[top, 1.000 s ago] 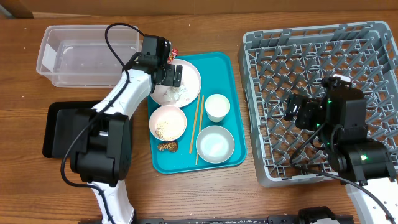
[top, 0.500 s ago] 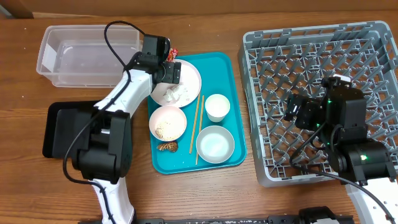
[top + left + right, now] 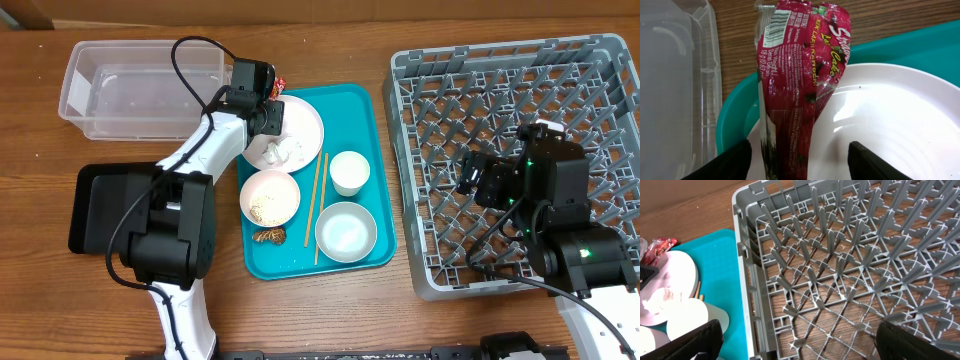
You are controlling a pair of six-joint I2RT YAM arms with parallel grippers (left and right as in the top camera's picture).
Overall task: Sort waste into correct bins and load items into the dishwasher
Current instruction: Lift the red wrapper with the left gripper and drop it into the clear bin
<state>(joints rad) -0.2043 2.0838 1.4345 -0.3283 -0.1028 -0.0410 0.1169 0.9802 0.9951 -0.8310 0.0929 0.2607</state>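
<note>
Your left arm has edged toward the far rim of the plate [image 3: 890,115] since a second ago. The left gripper [image 3: 799,150] now straddles the red wrapper [image 3: 800,75], jaws apart on either side and not closed on it. The wrapper lies over the plate's rim, just beside the clear tub [image 3: 75,80].

Your right gripper [image 3: 797,337] has not shifted. It hangs over the dish rack [image 3: 560,90] with its jaws apart and holding nothing.

I judge you are at the very start:
- Nothing shows in the tub or the black tray [image 3: 90,210], and the rack holds no dishes.
- The tissue [image 3: 285,152] sits on the plate.
- The rice bowl [image 3: 269,197], brown scraps [image 3: 268,236], chopsticks [image 3: 320,200], cup [image 3: 349,172] and second bowl [image 3: 346,230] all wait on the teal tray [image 3: 370,110].
</note>
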